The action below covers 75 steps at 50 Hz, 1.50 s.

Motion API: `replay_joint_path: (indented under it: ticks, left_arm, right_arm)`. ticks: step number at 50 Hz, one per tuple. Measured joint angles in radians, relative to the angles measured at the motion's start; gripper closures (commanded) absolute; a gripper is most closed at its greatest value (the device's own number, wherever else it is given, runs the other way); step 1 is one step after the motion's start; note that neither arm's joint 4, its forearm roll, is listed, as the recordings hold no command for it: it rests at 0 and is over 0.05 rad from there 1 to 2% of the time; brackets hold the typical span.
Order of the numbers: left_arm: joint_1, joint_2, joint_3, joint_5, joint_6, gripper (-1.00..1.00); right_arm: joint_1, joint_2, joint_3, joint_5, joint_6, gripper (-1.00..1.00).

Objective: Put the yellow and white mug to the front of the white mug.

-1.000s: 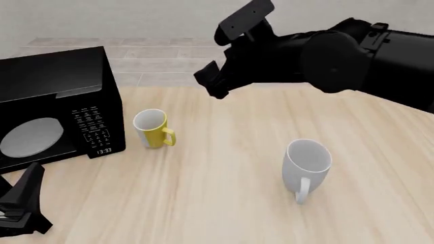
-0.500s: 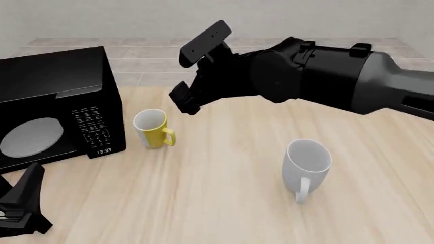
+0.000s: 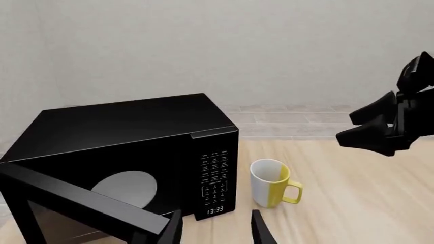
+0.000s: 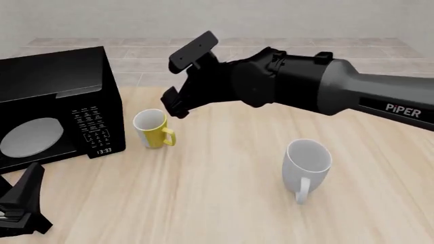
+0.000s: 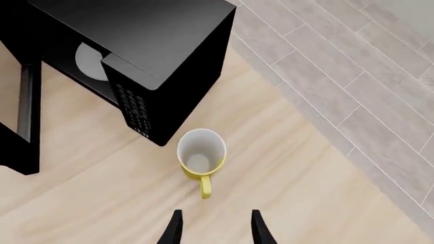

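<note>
My right end effector [image 4: 171, 104], fingers spread and holding nothing, hangs above the glossy yellow and white mug [image 4: 152, 128], upright on the pale woodgrain counter [image 4: 224, 203] beside the boxy black microwave [image 4: 54, 107]; the tapered white mug [image 4: 306, 163] stands well apart.

On the table [image 4: 224, 203], the yellow and white mug [image 4: 152, 128] is set just right of the microwave [image 4: 58, 101]; the white mug [image 4: 306, 163] is placed farther right, nearer the front.

yellow and white mug [image 4: 153, 129]: yellow and white outside, white inside
white mug [image 4: 306, 163]: plain white
microwave [image 4: 54, 104]: black
table [image 4: 224, 203]: pale wood grain
</note>
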Motion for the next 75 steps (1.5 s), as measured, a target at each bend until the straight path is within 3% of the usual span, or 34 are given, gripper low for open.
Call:
replay_joint_path:
  ticks: [75]
  left_arm:
    - [0.0, 0.0, 0.0, 0.0, 0.0, -1.0]
  right_arm:
    - [-0.01, 0.199, -0.07, -0.067, 0.051, -1.0]
